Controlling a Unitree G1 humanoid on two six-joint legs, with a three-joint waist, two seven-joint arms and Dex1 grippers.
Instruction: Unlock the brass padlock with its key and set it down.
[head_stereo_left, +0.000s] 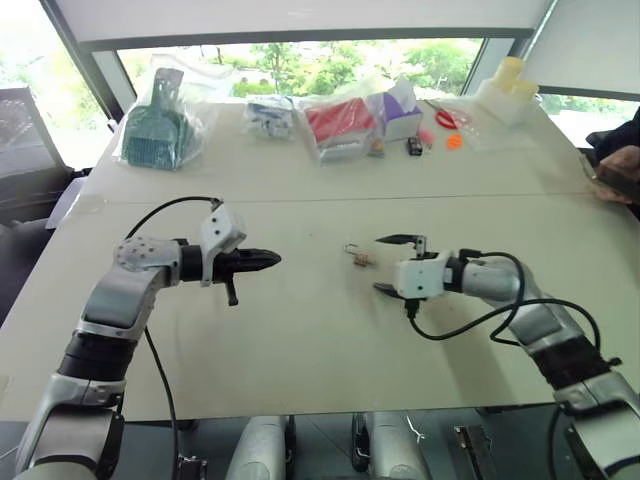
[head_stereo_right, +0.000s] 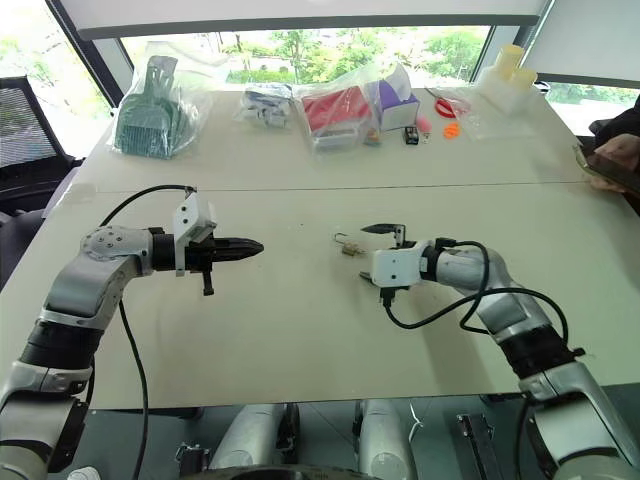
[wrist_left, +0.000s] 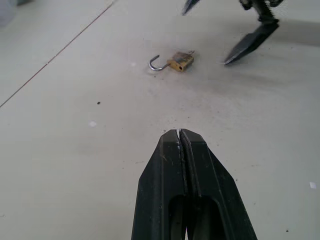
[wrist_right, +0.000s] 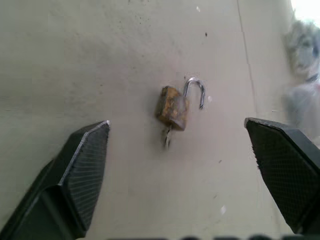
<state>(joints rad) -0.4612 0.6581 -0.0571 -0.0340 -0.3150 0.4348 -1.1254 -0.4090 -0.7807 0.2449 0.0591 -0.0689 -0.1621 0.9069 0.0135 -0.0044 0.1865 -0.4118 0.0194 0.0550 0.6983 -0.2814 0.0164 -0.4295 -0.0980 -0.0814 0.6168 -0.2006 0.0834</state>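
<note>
The brass padlock (wrist_right: 173, 107) lies flat on the white table (head_stereo_left: 300, 330), its silvery shackle (wrist_right: 195, 90) swung open. The key (wrist_right: 166, 136) sticks out of the lock's bottom. In the eye views the padlock (head_stereo_left: 357, 256) rests at mid-table, just left of my right gripper (head_stereo_left: 391, 264). That gripper is open wide, its fingers (wrist_right: 82, 165) on either side of the lock's line but back from it, touching nothing. My left gripper (head_stereo_left: 268, 260) hovers further left, shut and empty, pointing toward the padlock (wrist_left: 179, 62).
Plastic bags with a green item (head_stereo_left: 160, 125) and red and purple items (head_stereo_left: 345, 122) line the far table edge, with small orange pieces (head_stereo_left: 454, 141) and white bottles (head_stereo_left: 505, 85). A person's hand (head_stereo_left: 622, 172) rests at the right edge.
</note>
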